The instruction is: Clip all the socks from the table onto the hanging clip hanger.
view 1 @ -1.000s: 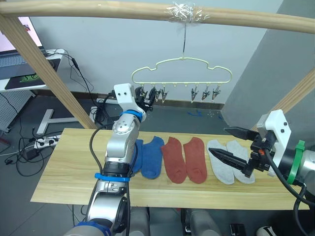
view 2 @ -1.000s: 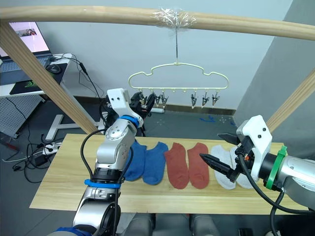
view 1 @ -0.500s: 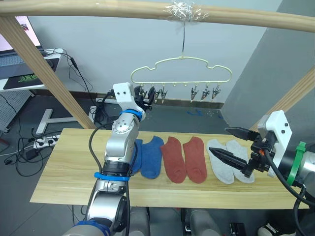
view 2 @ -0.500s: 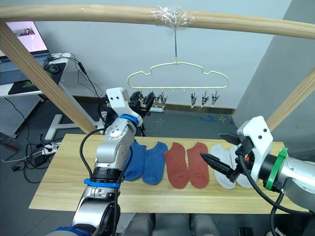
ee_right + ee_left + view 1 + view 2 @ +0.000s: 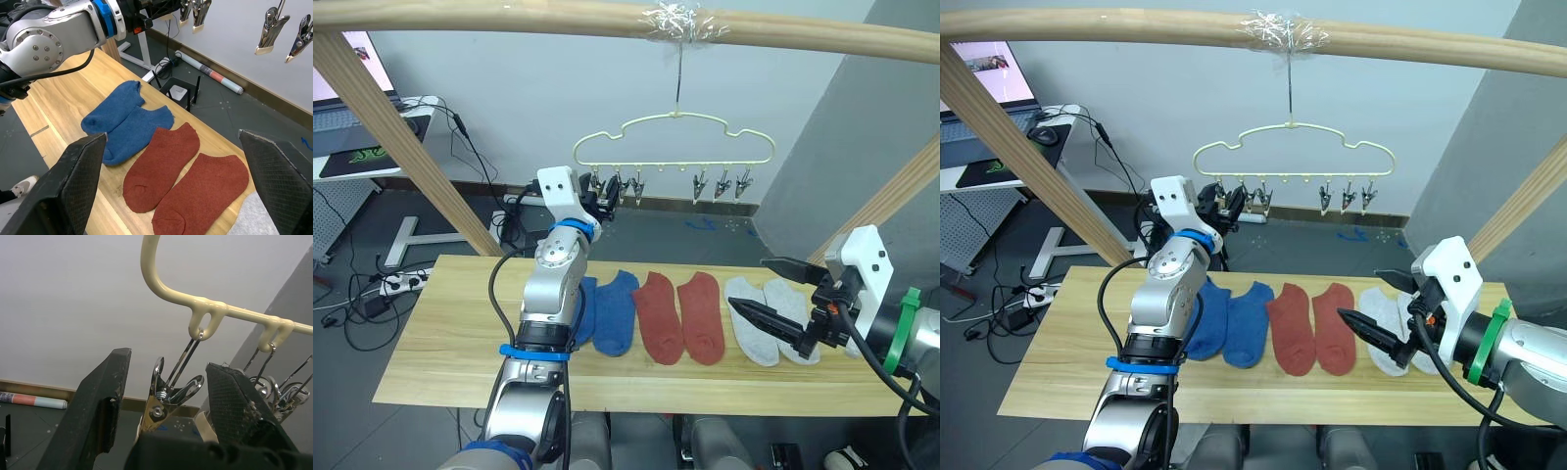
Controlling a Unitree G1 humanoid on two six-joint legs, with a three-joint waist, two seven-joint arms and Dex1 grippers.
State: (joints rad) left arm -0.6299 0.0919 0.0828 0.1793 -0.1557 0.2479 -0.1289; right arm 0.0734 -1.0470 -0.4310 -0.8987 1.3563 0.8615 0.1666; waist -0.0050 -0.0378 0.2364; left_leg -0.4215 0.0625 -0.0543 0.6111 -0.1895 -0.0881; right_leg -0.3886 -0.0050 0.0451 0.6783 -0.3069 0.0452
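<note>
A: The plank worktop [image 5: 440, 333] carries six soft knit socks [image 5: 682, 318] in a row. The wavy wire clip hanger [image 5: 674, 147] hangs above.

B: The left end effector [image 5: 164, 396] stands open around one metal clip [image 5: 168, 394]; the right end effector [image 5: 771, 294] stands open over the grey socks. I think a push may swing the thin hanger, so the clip slips out.

Wood, knit cloth, coated wire and bright metal.

We see the table [image 5: 450, 333] in pale matt wood planks with visible grain, and the round poles [image 5: 509, 20] overhead in smooth light wood. The socks look like soft matt knit: the blue pair [image 5: 124, 129], the rust-red pair [image 5: 181, 176] and the light grey pair [image 5: 769, 318]. We find the clip hanger [image 5: 161, 281] a smooth, glossy pale-yellow coated wire, its clips [image 5: 168, 394] shiny bare metal. The left gripper [image 5: 168, 396] has black fingers [image 5: 232, 396] with finely textured pads; the right gripper [image 5: 771, 294] looks matt black too.
</note>
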